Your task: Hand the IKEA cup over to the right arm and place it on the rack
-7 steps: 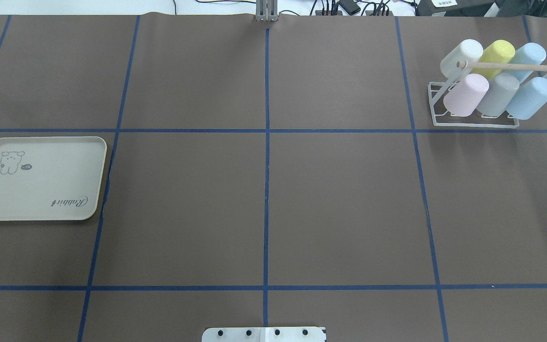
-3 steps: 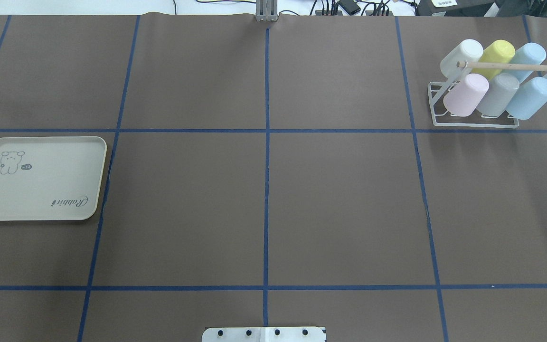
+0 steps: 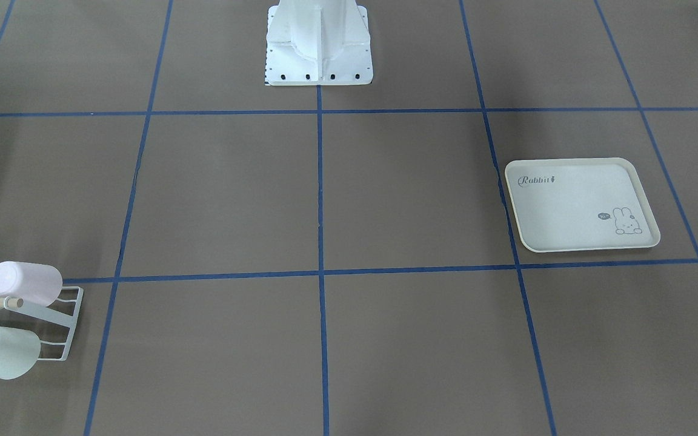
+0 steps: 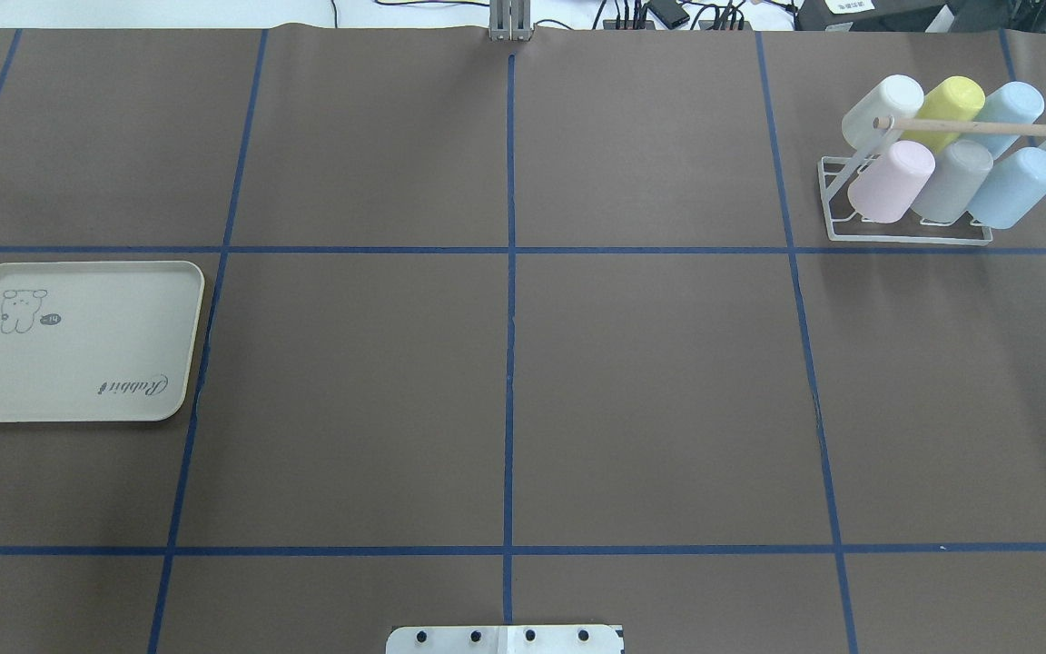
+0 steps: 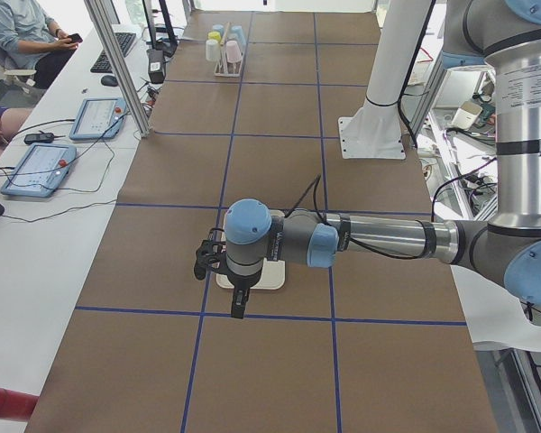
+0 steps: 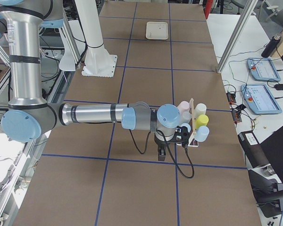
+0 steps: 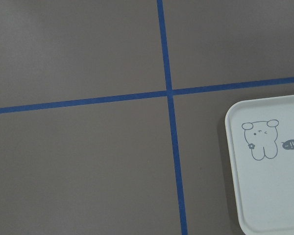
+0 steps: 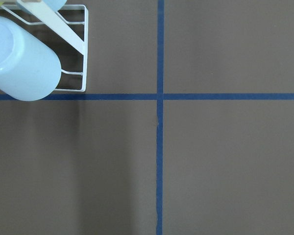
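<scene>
Now, six cups (image 4: 954, 182) (pastel) on rack (image 4: 909, 239)

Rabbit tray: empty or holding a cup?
Empty. The tray shows only its bare printed surface in overhead and front views.

— How many cups are counted?
— Six are counted: one white cup (image 4: 882, 107), one yellow cup (image 4: 952, 100), one pink cup (image 4: 891, 182), one grey cup (image 4: 957, 182) and two light-blue cups (image 4: 1013, 102), (image 4: 1015, 186).
— What else is counted?
— One rack (image 4: 904, 239), one wooden rod (image 4: 977, 127) and one tray (image 4: 78, 363) are counted. Two arms are seen, the left arm (image 5: 388, 239) and the right arm (image 6: 89, 114).
</scene>
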